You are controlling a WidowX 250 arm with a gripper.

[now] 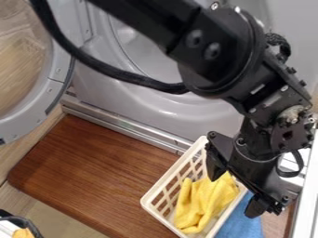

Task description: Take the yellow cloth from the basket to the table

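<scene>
We note the wooden table, bearing the cream basket; the hand, open, over the basket's side; and the yellow cloth, inside. Closing off-centre, the hand could, we judge, catch the basket or adjacent blue cloth, dragging either along.

Brown wooden table | cream basket | blue cloth beside basket

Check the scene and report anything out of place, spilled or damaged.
I see no spill or damage. The one mild oddity: the blue cloth lies outside the basket, right beside it, while the yellow cloth is crumpled inside.
</scene>
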